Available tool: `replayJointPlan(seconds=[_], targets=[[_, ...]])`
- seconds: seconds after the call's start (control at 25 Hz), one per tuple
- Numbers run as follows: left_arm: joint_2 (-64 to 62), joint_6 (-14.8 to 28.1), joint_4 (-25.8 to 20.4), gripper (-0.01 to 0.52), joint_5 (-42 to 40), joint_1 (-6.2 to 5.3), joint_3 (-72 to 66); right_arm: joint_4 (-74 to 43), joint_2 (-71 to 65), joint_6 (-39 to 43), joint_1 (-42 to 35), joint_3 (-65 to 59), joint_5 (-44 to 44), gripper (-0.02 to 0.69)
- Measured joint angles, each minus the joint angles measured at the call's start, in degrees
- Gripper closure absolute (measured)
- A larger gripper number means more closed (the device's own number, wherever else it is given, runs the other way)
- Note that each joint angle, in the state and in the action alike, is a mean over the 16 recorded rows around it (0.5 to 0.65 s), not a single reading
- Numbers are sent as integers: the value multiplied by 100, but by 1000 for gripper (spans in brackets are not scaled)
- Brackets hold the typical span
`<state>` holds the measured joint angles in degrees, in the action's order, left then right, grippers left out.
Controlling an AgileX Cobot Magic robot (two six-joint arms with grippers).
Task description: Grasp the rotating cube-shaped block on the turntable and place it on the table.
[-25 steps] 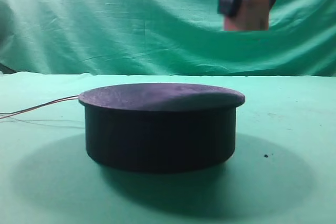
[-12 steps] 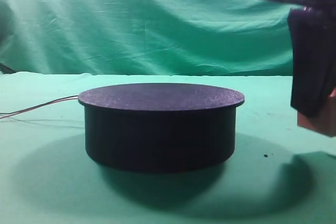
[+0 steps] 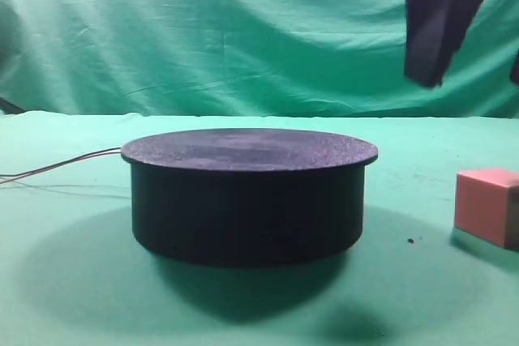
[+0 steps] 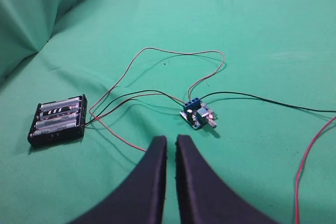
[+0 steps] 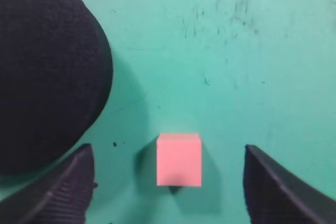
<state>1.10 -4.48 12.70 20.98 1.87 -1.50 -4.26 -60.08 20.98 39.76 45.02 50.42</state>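
The small salmon cube-shaped block point(image 3: 486, 207) rests on the green table point(image 3: 73, 281) to the right of the black turntable point(image 3: 247, 192). In the right wrist view the block point(image 5: 179, 159) lies on the cloth between my right gripper's point(image 5: 168, 156) wide-open fingers, untouched, with the turntable point(image 5: 47, 66) at the left. In the high view the right gripper point(image 3: 470, 62) hangs above the block, clear of it. My left gripper point(image 4: 171, 142) is shut and empty over the cloth, away from the turntable.
Thin red wires point(image 3: 57, 168) trail left from the turntable. In the left wrist view a black battery holder point(image 4: 58, 120), a small blue circuit board point(image 4: 197, 114) and loose red and black wires point(image 4: 310, 156) lie on the cloth. A green backdrop point(image 3: 203, 30) hangs behind.
The right gripper carried the block from above the turntable down to the right, let it go on the table, and has risen open above it. The left gripper shows no earlier frame.
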Motion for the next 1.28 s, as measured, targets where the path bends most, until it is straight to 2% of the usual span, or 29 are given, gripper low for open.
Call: replayJointPlan(seconds=[0.16,0.32,0.84,1.28], targets=[[0,0,0,514,0,0,0,1,805,-6,0,-169,32,616],[0,0,0,514,0,0,0,29,1475,-62,0,-361,-73,661],[0,0,0,514,0,0,0,16,2577,-1207,-203,-896,-825,665],[0,0,0,514,0,0,0,13,3847,-1674,-1743,-2725,-2542,665]])
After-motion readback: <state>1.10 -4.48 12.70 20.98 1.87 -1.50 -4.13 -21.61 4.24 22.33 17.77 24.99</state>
